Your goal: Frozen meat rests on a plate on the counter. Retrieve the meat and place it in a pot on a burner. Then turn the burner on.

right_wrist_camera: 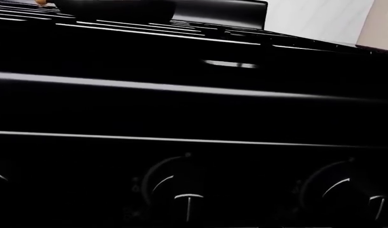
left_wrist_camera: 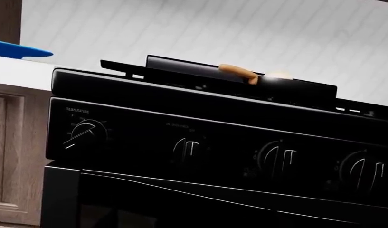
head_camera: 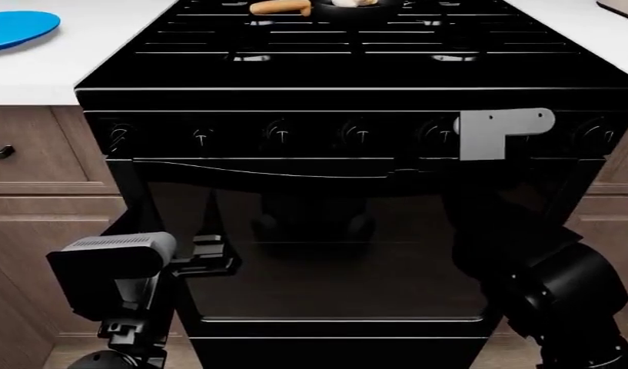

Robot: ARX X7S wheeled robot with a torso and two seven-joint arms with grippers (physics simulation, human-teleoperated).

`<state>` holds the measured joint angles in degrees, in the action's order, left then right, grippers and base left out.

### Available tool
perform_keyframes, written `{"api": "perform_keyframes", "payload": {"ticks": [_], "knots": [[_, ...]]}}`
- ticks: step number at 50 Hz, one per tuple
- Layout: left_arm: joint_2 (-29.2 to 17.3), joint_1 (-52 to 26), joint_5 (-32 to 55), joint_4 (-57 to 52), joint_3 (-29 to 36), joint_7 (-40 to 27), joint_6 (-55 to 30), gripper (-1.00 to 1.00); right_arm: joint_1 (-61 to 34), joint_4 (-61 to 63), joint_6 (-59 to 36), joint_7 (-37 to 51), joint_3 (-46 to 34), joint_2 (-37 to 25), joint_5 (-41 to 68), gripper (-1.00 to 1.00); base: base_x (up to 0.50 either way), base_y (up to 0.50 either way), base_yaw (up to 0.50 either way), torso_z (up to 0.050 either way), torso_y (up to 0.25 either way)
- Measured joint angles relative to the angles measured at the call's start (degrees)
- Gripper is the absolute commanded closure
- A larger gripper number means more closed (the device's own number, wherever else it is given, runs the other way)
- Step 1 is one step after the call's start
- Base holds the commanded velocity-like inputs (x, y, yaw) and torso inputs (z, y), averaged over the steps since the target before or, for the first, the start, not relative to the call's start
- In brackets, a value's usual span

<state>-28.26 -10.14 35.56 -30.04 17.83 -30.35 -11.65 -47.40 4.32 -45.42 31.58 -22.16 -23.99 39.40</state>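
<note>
The pale frozen meat point(head_camera: 350, 3) lies in the black pot point(head_camera: 386, 6) on the middle burner of the black stove; its orange-brown handle point(head_camera: 280, 8) points left. The left wrist view shows the meat point(left_wrist_camera: 277, 75), the pot point(left_wrist_camera: 295, 84) and the handle point(left_wrist_camera: 238, 72). The blue plate point(head_camera: 16, 29) sits bare on the white counter point(head_camera: 58, 65) at left. My right gripper point(head_camera: 503, 134) is up against the knob panel, between two knobs point(head_camera: 436, 132); its jaws are hidden. My left gripper point(head_camera: 213, 257) hangs low before the oven door, dark against it.
A row of several knobs point(head_camera: 280, 134) runs across the stove front; two show close in the right wrist view point(right_wrist_camera: 181, 187). Brown cabinets point(head_camera: 27, 154) flank the stove. The oven door point(head_camera: 334, 246) fills the middle. A temperature dial point(left_wrist_camera: 86, 133) shows in the left wrist view.
</note>
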Motion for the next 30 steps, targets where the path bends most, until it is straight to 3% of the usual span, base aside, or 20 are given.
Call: {"api": "perform_keyframes", "payload": {"ticks": [14, 15, 30], "knots": [[0.1, 0.0, 0.0, 0.6, 0.1, 0.1, 0.2, -1.00, -0.8, -2.4, 1.1, -0.8, -0.7, 0.4, -1.0, -1.00, 0.00, 0.00, 0.00, 0.000, 0.000], [0.1, 0.0, 0.0, 0.6, 0.1, 0.1, 0.3, -1.00, -0.8, -2.6, 1.2, -0.8, -0.8, 0.4, -1.0, 1.00, 0.00, 0.00, 0.00, 0.000, 0.000], [0.1, 0.2, 0.1, 0.8, 0.2, 0.1, 0.5, -1.00, -0.9, -3.1, 1.8, -0.6, -0.6, 0.7, -0.1, 1.00, 0.00, 0.00, 0.00, 0.000, 0.000]]}}
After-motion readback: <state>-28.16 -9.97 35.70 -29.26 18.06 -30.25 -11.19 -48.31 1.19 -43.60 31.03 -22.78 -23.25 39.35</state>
